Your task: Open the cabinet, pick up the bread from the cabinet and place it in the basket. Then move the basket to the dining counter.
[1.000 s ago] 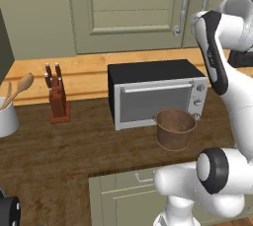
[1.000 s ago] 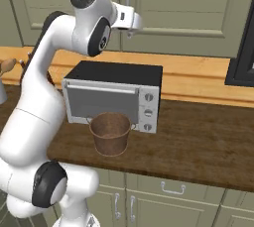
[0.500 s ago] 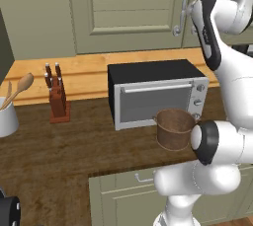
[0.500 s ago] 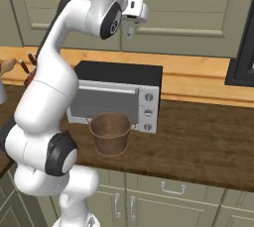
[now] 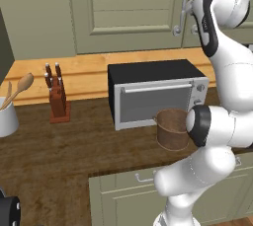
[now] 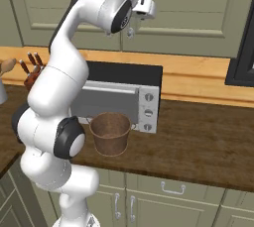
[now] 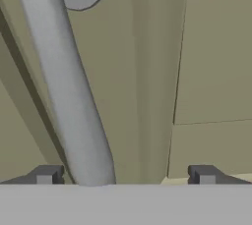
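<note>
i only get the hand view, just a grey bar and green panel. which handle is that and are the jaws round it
Observer: It is the cabinet handle; the cabinet doors are shut. The gripper is open, with the bar between the two fingertips but nearer one of them.
Operator: where's the basket
Observer: The basket stands on the dark counter in front of the toaster oven, and looks empty.
Operator: anything else on that counter
Observer: A knife block and a white utensil holder stand further left.

place: likely home kitchen | cues: toaster oven (image 5: pixel 155 94), knife block (image 5: pixel 57 97), cabinet (image 5: pixel 123 13)
</note>
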Controlling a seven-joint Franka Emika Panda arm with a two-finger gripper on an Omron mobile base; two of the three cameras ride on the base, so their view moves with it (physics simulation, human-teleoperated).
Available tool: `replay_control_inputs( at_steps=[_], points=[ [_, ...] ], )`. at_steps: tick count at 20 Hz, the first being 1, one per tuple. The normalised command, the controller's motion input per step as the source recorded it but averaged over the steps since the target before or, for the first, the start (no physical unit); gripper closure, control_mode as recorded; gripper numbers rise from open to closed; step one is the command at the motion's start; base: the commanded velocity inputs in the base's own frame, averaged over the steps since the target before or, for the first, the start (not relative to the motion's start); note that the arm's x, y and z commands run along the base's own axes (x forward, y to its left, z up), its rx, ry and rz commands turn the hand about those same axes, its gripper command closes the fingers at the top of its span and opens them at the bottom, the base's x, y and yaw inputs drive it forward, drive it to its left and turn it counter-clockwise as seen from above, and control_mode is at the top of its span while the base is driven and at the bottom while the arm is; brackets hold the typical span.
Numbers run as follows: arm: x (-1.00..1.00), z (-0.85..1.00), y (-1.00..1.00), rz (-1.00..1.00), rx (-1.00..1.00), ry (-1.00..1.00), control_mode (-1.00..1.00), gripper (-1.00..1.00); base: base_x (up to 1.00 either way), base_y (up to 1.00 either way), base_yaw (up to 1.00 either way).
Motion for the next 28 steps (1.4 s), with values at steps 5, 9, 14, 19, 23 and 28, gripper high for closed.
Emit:
replay_control_inputs(
  at_steps=[5, 9, 14, 19, 23, 28],
  points=[
    [0.23, -0.11, 0.02, 0.01, 0.0, -0.05, -1.0, -1.0, 0.0, 0.0, 0.0],
    [0.19, -0.16, 0.1, 0.0, 0.0, -0.12, -1.0, -1.0, 0.0, 0.0, 0.0],
    [0.2, -0.06, 0.07, 0.0, 0.0, -0.06, -1.0, 1.0, 0.0, 0.0, 0.0],
    [0.2, -0.01, 0.02, 0.0, 0.0, -0.02, -1.0, 1.0, 0.0, 0.0, 0.0],
    [0.08, 0.0, 0.0, 0.0, 0.0, 0.0, -1.0, 1.0, 0.0, 0.0, 0.0],
    [-0.6, -0.03, -0.35, 0.01, 0.0, -0.01, -1.0, 1.0, 0.0, 0.0, 0.0]
  ],
)
